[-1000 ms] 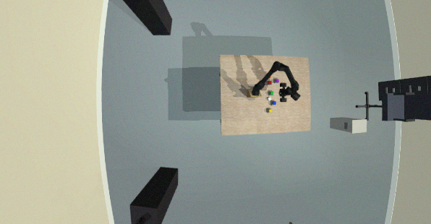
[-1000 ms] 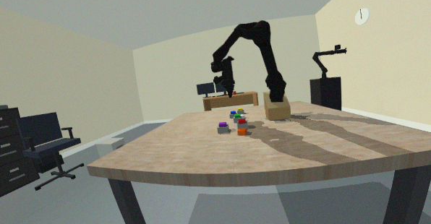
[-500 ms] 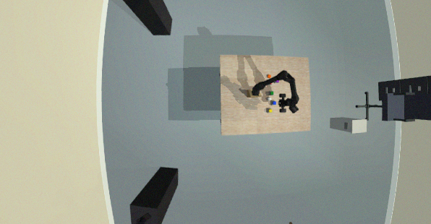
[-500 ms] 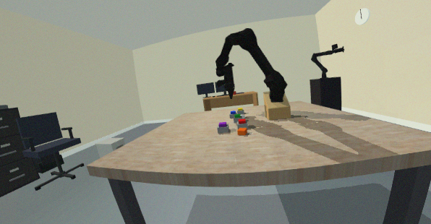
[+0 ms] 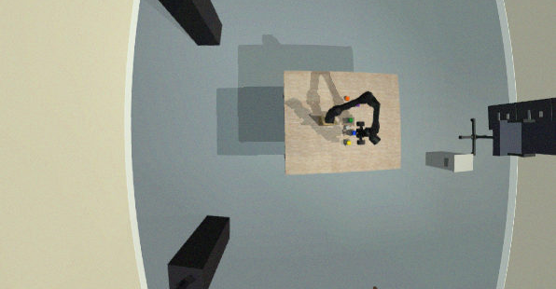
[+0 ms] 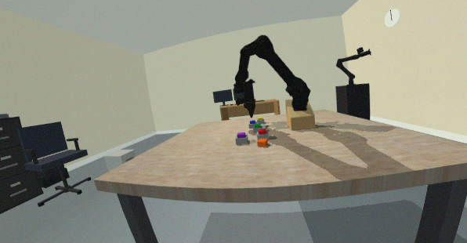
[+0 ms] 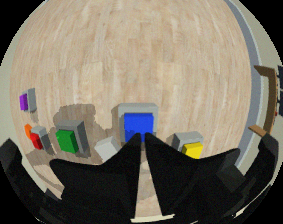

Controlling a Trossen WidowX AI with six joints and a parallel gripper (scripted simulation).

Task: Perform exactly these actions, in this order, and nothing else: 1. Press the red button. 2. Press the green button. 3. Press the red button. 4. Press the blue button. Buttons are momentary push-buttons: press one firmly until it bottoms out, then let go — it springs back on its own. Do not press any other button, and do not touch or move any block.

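Black six-joint arm (image 6: 270, 67) arched high at centre frame, pointing straight down. Black parallel-jaw gripper (image 6: 251, 113) narrowed almost fully, holding nothing. Pale wooden table top (image 6: 219, 164) filling the lower frame; cream walls, dark office chair (image 6: 47, 152) at far left. Square blue button on grey base (image 7: 139, 124) directly beneath the fingertips in the wrist view, just apart. Green button (image 7: 67, 139) lower left, red button (image 7: 36, 140) beyond it.
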